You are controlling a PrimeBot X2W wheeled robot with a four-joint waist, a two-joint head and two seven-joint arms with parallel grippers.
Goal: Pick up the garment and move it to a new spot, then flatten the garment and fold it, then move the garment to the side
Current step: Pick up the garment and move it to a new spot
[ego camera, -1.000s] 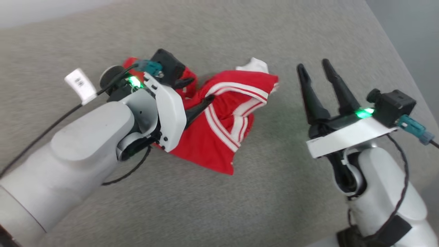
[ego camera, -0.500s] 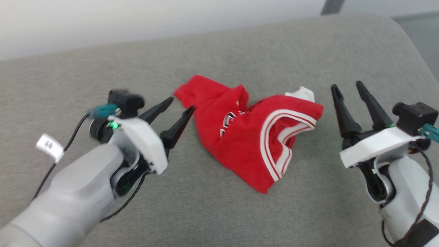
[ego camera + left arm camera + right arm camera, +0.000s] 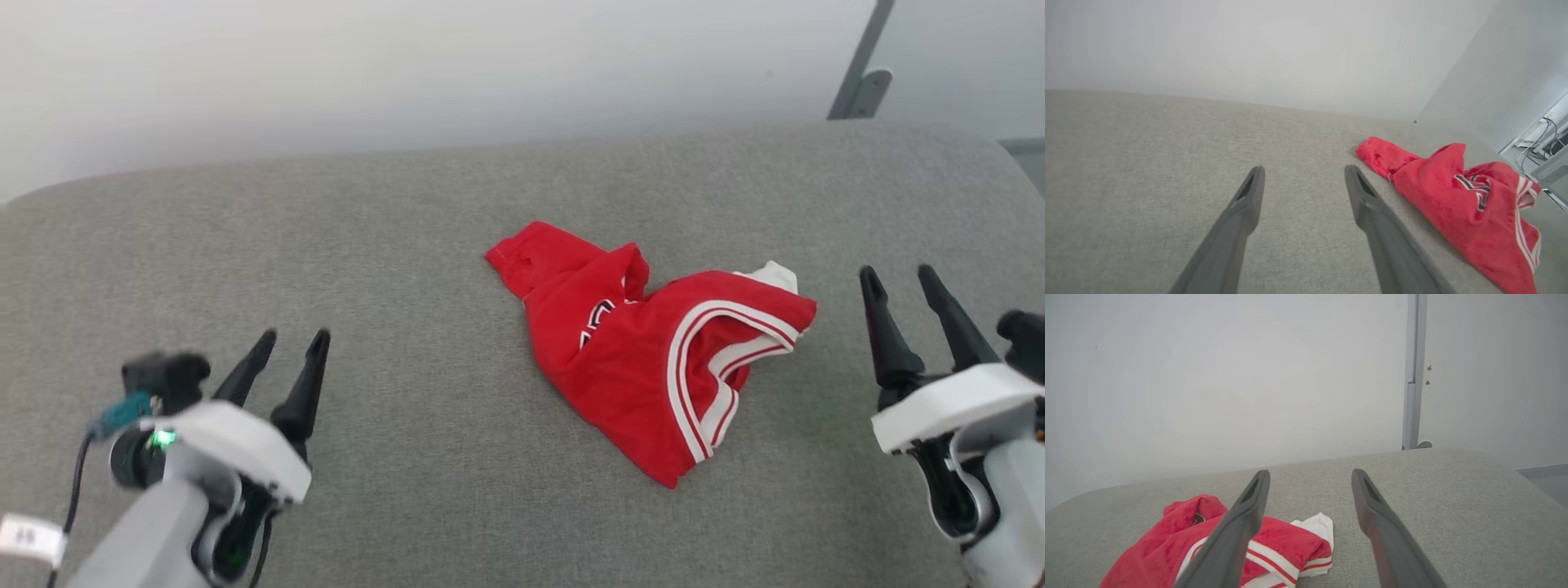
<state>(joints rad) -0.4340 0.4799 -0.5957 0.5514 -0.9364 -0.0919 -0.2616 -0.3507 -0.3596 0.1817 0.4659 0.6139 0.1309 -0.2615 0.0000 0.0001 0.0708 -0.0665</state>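
You have the shirt (image 3: 645, 359) lying crumpled on the grey padded surface (image 3: 392, 269), a little right of centre in the head view. Its red body is bunched, the striped trim is turned up, part of the dark lettering shows, and a white sleeve (image 3: 771, 276) pokes out at the far right edge. Your left gripper (image 3: 295, 335) is at the lower left, fingers spread with nothing between them, well apart from the shirt. Your right gripper (image 3: 896, 273) is at the right, likewise released and empty, near the shirt's right edge but clear of it. A pale wall (image 3: 408, 73) stands behind.
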